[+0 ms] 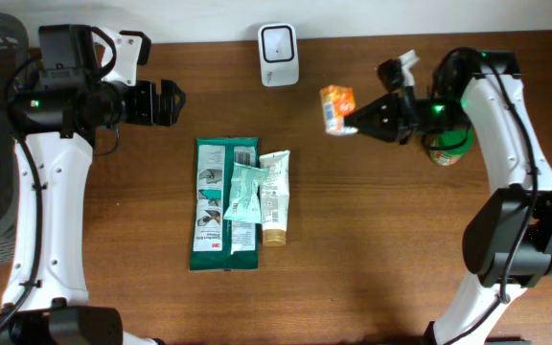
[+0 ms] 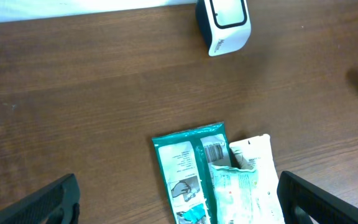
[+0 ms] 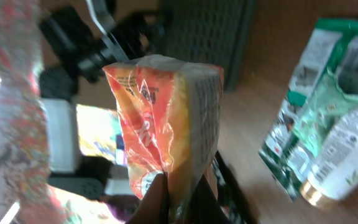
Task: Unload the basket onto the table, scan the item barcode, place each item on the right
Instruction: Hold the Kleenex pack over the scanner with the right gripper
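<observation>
Right gripper clamping orange packet near bench's back edge; left gripper idling, jaws apart. I'm judging next: presenting its barcode to scanner.

The left pincer stands wide apart, its two dark fingers showing at the near corners above the brown bench. Between them lies a green packet with a barcode at its far end. A white tube lies just to its right, and a pale sachet overlaps both. A white scanner stands at the far edge.
</observation>
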